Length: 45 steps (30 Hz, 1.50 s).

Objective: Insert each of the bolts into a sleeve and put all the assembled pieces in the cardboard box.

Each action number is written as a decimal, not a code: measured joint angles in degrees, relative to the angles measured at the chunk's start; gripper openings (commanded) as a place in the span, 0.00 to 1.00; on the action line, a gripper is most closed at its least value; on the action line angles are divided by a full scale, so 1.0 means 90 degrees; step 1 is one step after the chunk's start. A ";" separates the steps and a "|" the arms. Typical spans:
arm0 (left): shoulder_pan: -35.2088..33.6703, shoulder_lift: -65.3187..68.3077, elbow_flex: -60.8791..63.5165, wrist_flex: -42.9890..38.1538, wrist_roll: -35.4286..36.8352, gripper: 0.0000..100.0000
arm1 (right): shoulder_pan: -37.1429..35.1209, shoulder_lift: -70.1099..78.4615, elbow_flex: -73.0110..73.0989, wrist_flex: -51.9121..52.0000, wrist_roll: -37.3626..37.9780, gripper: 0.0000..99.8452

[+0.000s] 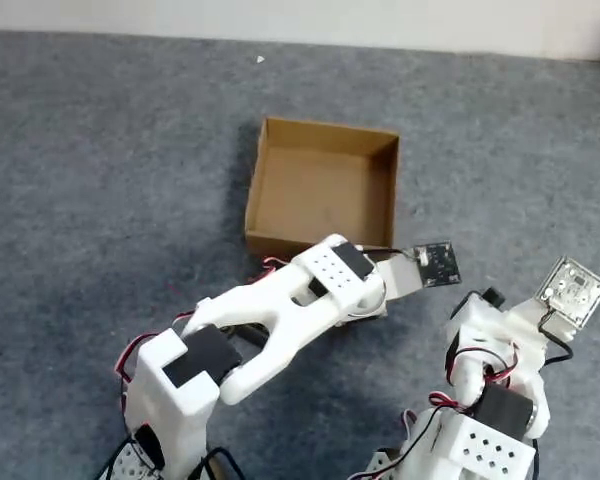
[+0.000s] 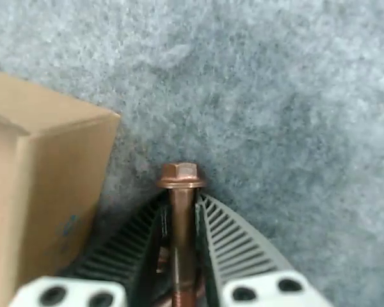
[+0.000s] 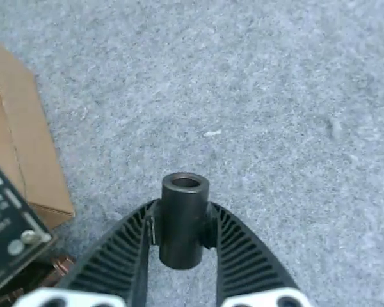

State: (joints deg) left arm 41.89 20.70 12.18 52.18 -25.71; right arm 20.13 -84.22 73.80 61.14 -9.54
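One bolt in left hand, one sleeve in right hand

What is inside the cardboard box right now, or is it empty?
Empty: seen from above, the cardboard box shows only its bare brown floor and inner walls.

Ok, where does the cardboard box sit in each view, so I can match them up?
High view: cardboard box, open, mid-picture, just beyond the left arm.
Left wrist view: its outer wall and corner beside the left gripper, which clamps the bolt.
Right wrist view: its outer wall off to the side of the right gripper holding the sleeve.
Shared landmark: the grey carpet under everything.
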 measured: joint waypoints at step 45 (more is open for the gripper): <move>-0.3477 -1.2024 0.5675 -0.2139 0.5568 0.00 | -0.5871 0.0010 0.0645 -0.3370 0.0967 0.00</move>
State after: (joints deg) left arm 10.59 -87.52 63.25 32.92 24.40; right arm -32.70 -84.13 79.60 30.81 -0.84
